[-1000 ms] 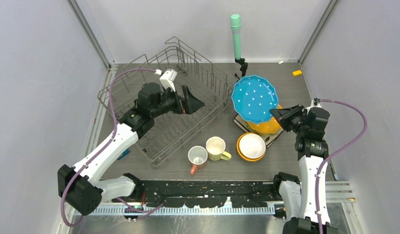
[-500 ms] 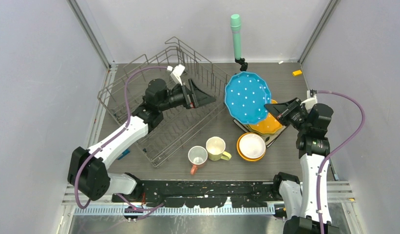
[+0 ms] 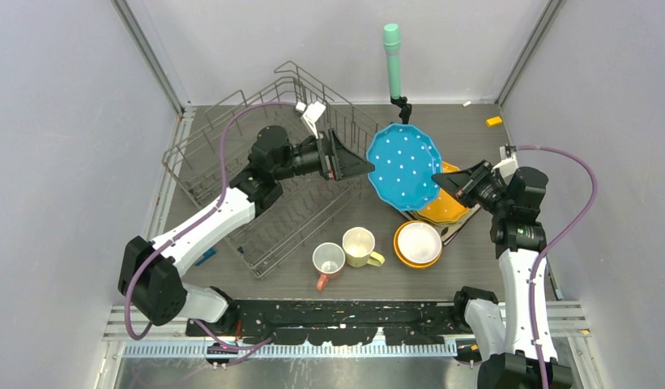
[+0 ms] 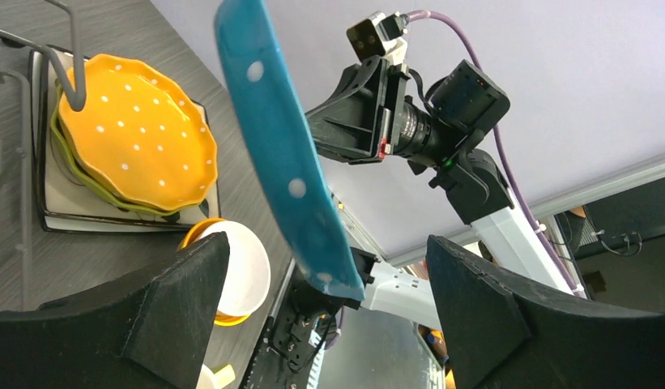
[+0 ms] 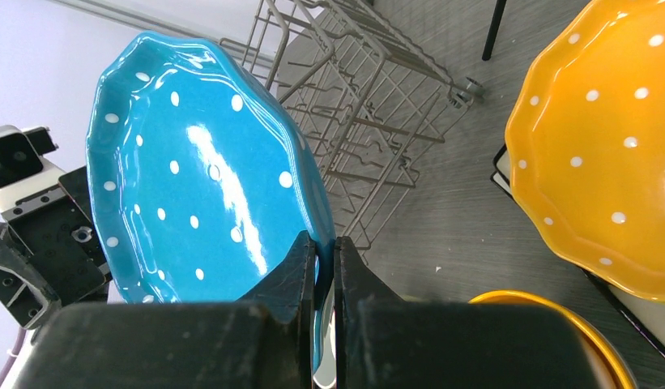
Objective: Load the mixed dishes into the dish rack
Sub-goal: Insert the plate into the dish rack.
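Changes, left to right.

Dish rack [image 3: 201, 139]: it sits skewed on the left half of the table, and you can see no dish in it.

Left gripper [image 3: 353, 162]: over the last second it has moved a little right over the rack. Its fingers [image 4: 163, 312] are spread wide. The plate's edge shows between them, but as far as you can tell they have not clasped it.

Blue plate [image 3: 403, 166]: it has been carried left off the stack and tilted only slightly. It now hangs in the air between the two grippers, just right of the rack.

Right gripper [image 3: 444, 185]: its fingers [image 5: 300, 267] are pressed together on the plate's rim (a thin pinch at the right edge).

Orange plate [image 3: 446, 207]: it is now the top of the stack.

Reading: this looks like a handover being set up, so the first dish is close to reaching the rack.

Description of the blue plate: round and shallow, with a scalloped rim, a glossy glaze and small white dots. It looks hard and slick, so expect it to pivot in so narrow a pinch.
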`<state>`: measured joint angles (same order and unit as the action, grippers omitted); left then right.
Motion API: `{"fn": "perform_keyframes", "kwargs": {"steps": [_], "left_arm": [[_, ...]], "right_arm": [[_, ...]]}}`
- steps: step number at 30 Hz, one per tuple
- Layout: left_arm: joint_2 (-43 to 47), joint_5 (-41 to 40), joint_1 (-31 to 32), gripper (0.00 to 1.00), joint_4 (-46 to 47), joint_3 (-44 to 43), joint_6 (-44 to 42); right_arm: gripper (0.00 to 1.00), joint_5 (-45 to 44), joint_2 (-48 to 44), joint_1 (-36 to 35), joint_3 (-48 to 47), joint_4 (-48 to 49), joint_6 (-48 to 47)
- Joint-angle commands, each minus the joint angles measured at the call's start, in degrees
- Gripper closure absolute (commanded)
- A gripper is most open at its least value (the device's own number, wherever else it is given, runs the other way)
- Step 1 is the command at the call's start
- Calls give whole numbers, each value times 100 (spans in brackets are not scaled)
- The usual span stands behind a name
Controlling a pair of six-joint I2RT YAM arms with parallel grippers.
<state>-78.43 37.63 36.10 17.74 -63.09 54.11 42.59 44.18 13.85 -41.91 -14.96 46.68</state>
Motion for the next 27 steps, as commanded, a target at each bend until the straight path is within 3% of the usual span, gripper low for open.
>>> {"fn": "perform_keyframes", "kwargs": {"steps": [1, 5, 9, 13, 16, 19, 27], "left_arm": [[-117, -133, 129, 8, -661, -518, -504], [-251, -387, 151, 24, -1293, -763, -725], [-259, -525, 154, 32, -1524, -855, -774], [-194, -904, 160, 48, -2229, -968, -1026], [-117, -1186, 156, 48, -2621, -1025, -1219], [-54, -1379, 157, 42, -2783, -1034, -1312], [-241, -1204, 159, 40, -2932, -1194, -1264]], "right_arm": [[100, 358, -23, -216, -534, 758, 188], [100, 124, 75, -604, -640, 572, -27], [100, -351, 195, -1132, -765, 324, -300], [100, -741, 234, -1371, -713, 343, -325], [100, -832, 263, -1384, -693, 393, -338], [100, -863, 301, -1519, -718, 393, -369], [100, -1038, 327, -1718, -752, 354, -484]]}}
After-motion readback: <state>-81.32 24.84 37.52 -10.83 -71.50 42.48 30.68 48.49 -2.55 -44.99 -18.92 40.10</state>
